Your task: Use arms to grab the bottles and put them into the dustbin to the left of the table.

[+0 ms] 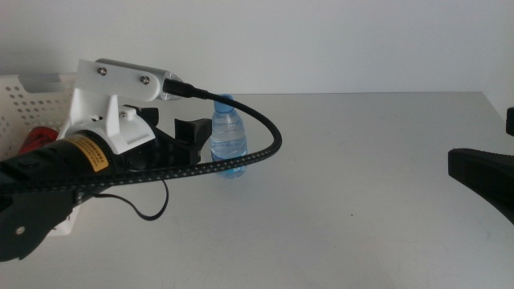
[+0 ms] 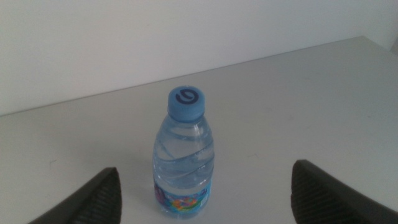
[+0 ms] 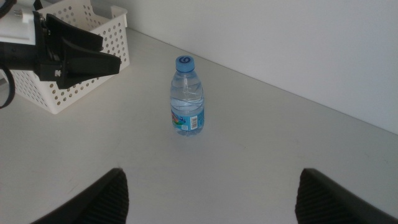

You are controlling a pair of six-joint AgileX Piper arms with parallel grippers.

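A small clear water bottle point(image 1: 228, 138) with a blue cap stands upright on the grey table point(image 1: 361, 160). My left gripper point(image 1: 173, 128) reaches in from the left, open, its jaws just short of the bottle and not touching it. In the left wrist view the bottle point(image 2: 185, 155) stands ahead, centred between the two spread fingers point(image 2: 99, 196). The white perforated dustbin point(image 1: 24, 104) sits at the left edge, partly hidden by the left arm, with something red point(image 1: 32, 140) inside. My right gripper point(image 3: 211, 180) waits open at the right, far from the bottle point(image 3: 188, 96).
The left arm's white housing point(image 1: 120, 88) and thick black cable point(image 1: 257, 152) arc in front of the bottle in the middle view. The dustbin point(image 3: 74, 62) shows behind the left gripper point(image 3: 81, 56) in the right wrist view. A white wall backs the table.
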